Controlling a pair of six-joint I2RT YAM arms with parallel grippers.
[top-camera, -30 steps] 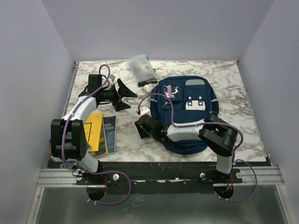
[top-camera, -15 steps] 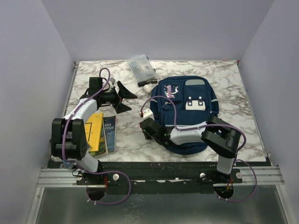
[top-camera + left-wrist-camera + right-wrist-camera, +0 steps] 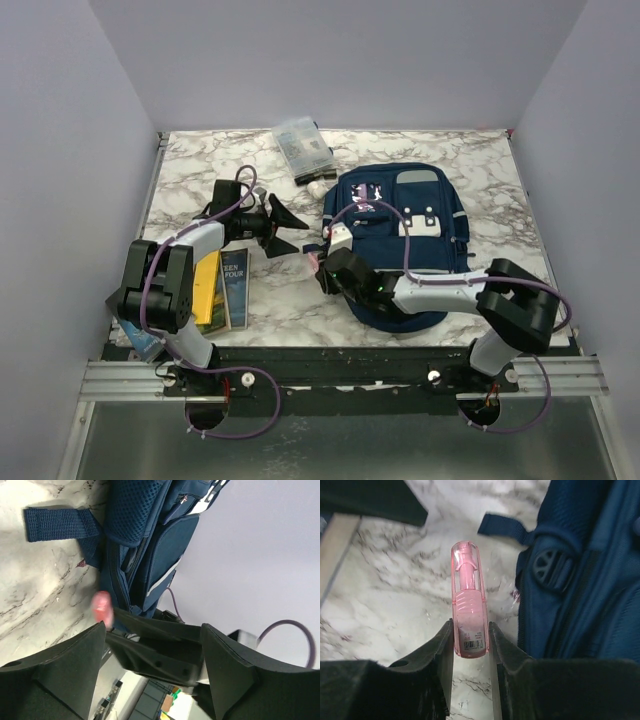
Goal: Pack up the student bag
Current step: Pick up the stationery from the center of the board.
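On marble table (image 3: 500, 170), student bag (image 3: 445, 240) lengthwise near-to-far

Left fingers (image 3: 55, 675) spread wide, right fingers (image 3: 427, 667) pinched on pink pen (image 3: 468, 605).

A counter (image 3: 500, 180) of white marble pattern with grey veins fills the middle of the scene. Three plain, pale lavender-grey walls close around it: the back wall (image 3: 340, 60) rises from the counter's far edge, the left wall (image 3: 60, 180) and the right wall (image 3: 590, 150) stand along its sides. All are bare and matte. Along the counter's near edge runs a silver metal rail (image 3: 560, 378) with a dark crossbar. Below the counter's near edge lies a dull grey panel (image 3: 340, 445). The light is soft and even over the counter, with only faint shadows.
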